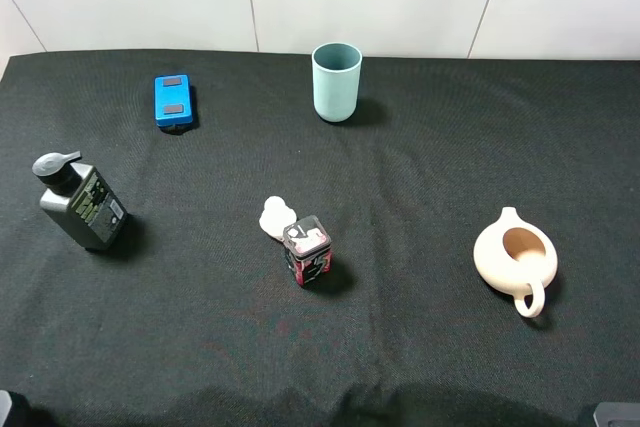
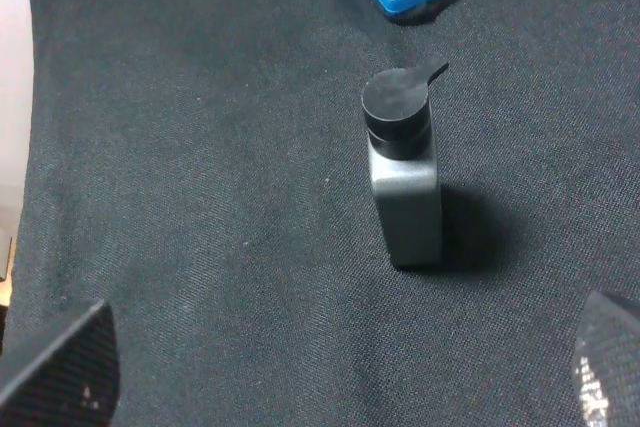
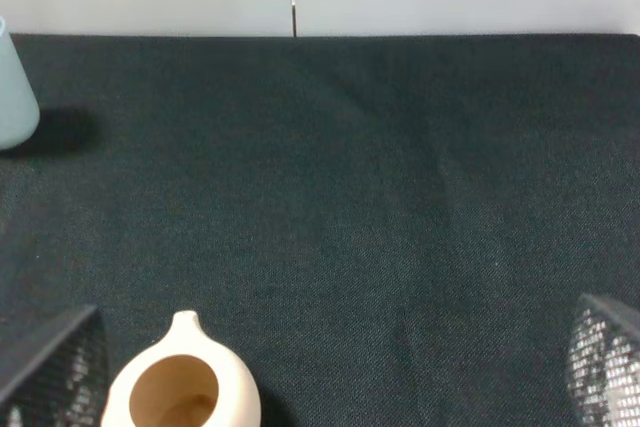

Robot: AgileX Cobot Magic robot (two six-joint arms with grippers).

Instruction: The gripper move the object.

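Note:
The object [image 1: 273, 216], a tiny cream-white lumpy figurine, lies near the middle of the black cloth, touching or almost touching a small red-and-black box [image 1: 307, 251]. Neither wrist view shows it. My left gripper [image 2: 335, 379] is open, its fingertips [image 2: 62, 372] spread wide and nothing between them; a black pump bottle [image 2: 404, 179] stands ahead of it. My right gripper [image 3: 330, 367] is open too, empty, with the beige pitcher [image 3: 185, 399] just ahead of one finger. Both arms stay at the near edge, far from the object.
A pale green cup [image 1: 336, 81] stands at the back centre and a blue box [image 1: 173, 100] at the back left. The black pump bottle [image 1: 82, 202] stands at the left, the beige pitcher [image 1: 515, 256] at the right. A white wall borders the far edge.

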